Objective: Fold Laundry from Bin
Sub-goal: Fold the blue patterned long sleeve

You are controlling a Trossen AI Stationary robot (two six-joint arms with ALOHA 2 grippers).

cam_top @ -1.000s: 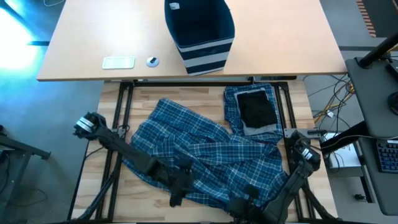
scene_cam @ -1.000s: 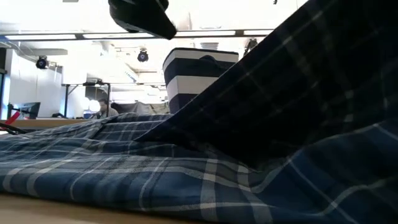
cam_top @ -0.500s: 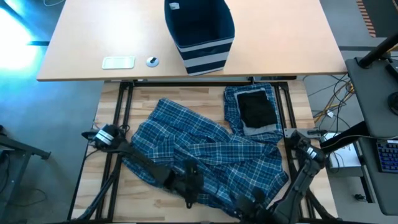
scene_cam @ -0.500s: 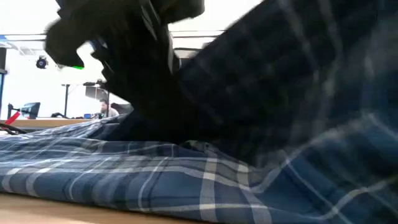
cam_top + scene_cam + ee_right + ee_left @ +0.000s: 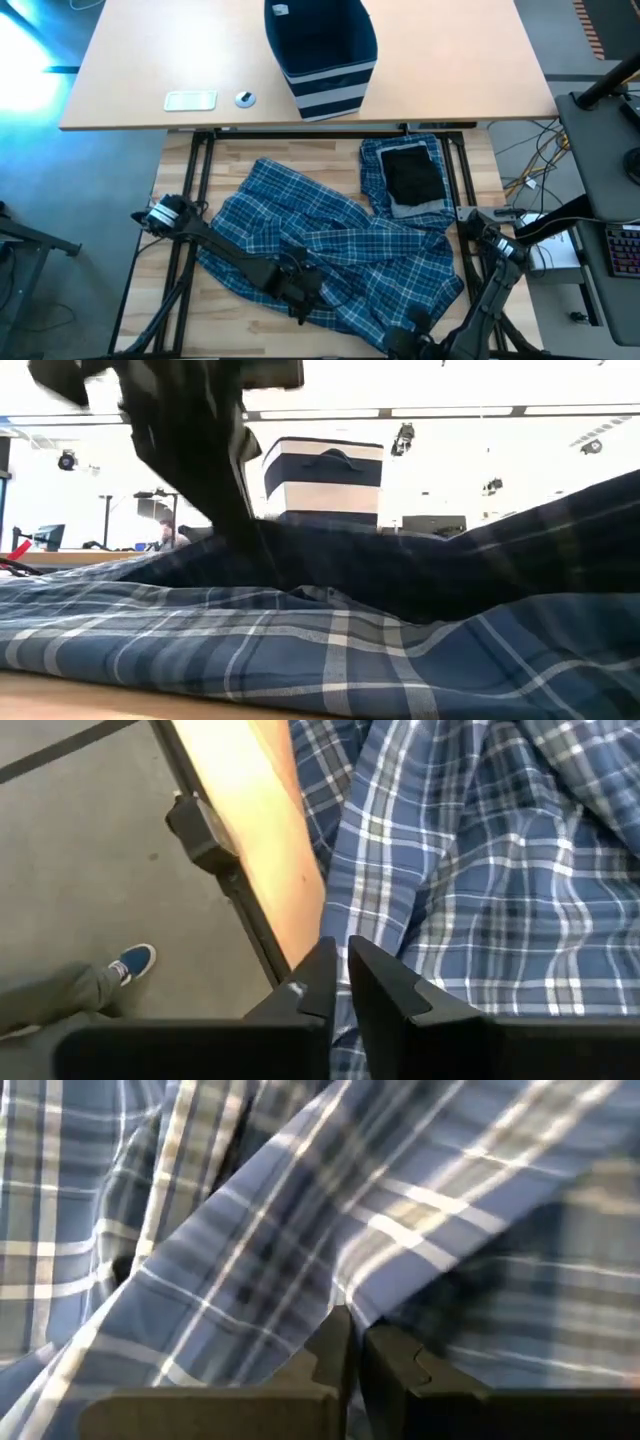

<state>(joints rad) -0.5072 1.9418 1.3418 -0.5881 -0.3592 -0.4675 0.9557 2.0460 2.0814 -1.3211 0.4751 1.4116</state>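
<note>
1. Your plaid garment (image 5: 330, 250) lies spread and rumpled across the wooden table (image 5: 240, 155), blue with white checks.
2. Your left gripper (image 5: 300, 290) sits on its near middle, fingers pressed together on a fold.
3. Your right gripper (image 5: 415, 335) is at the near right hem, fingers together.
4. The bin (image 5: 320, 55) stands upright on the far desk (image 5: 130, 60).

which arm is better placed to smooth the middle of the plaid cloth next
Left, probably. The left gripper sits over the middle of the plaid cloth; the right gripper is at the near table edge.
</note>
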